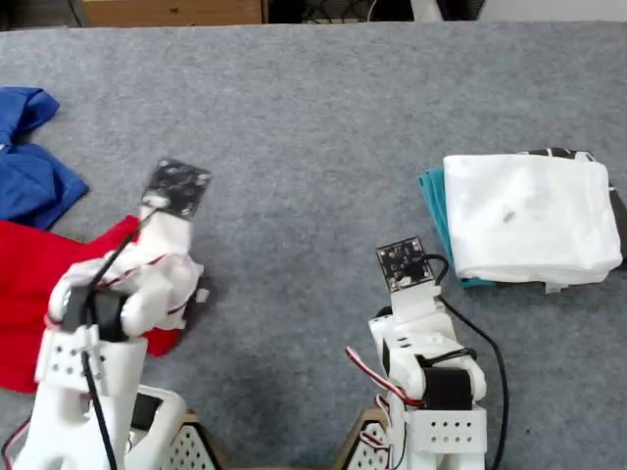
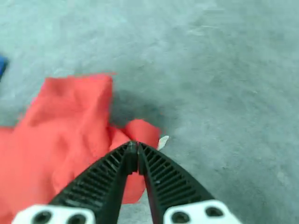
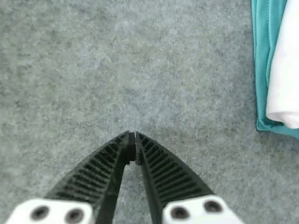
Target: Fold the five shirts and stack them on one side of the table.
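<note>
The left gripper (image 2: 135,151) is hanging clenched at the edge of the crumpled red shirt (image 2: 65,135); I cannot tell if cloth is pinched. The right gripper (image 3: 135,140), also clenched, is hovering over the grey table (image 3: 93,70), near the folded white shirt (image 1: 529,220) lying on the teal shirt (image 3: 261,56).

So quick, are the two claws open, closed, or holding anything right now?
Left claw: closed, pinching the red shirt.
Right claw: closed, holding nothing.
</note>
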